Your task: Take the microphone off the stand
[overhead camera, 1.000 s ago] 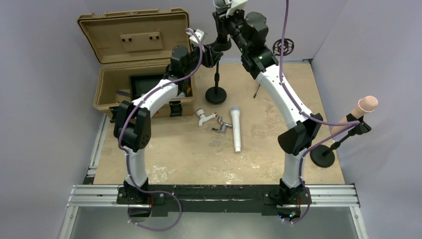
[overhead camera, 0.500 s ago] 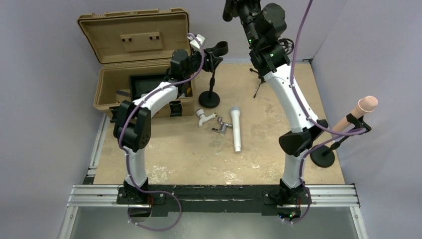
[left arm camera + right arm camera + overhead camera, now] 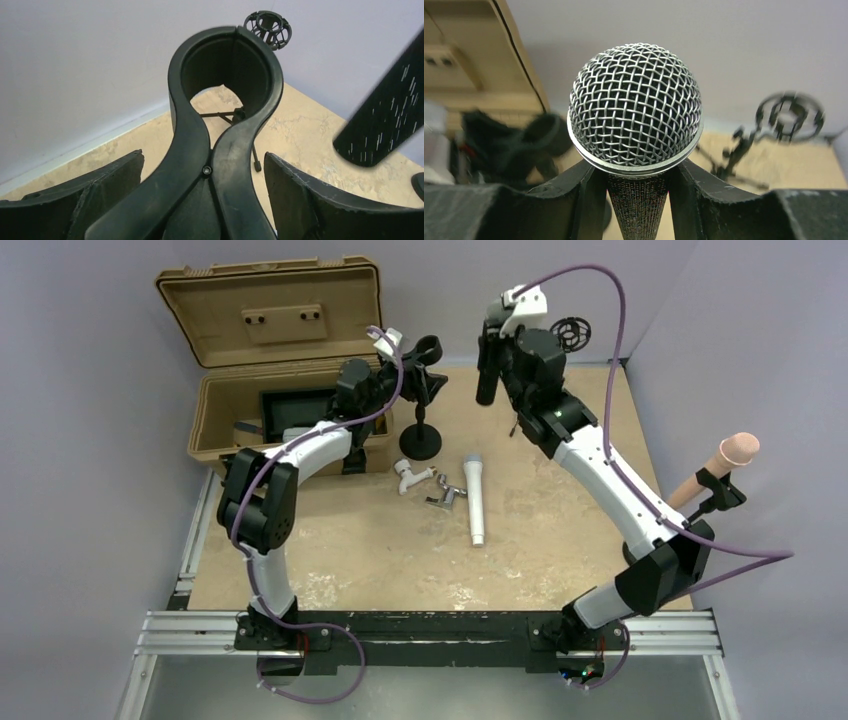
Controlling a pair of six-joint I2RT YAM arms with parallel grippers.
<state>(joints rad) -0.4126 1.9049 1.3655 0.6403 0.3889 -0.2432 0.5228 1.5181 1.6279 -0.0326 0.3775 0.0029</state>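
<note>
Right gripper (image 3: 636,186) clenches the microphone (image 3: 635,105) just beneath its mesh head; likely rigid, weighty and slick, so the handle suits holding best.

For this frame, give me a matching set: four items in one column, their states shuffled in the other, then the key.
Items
1. black microphone
2. stand clip
3. silver microphone
4. tan case

States
A. lying flat on the table
B. empty, nothing seated in its ring
C. lid open
D. clamped between the jaws of the right gripper

Pairs: 1-D, 2-B, 3-A, 4-C
</note>
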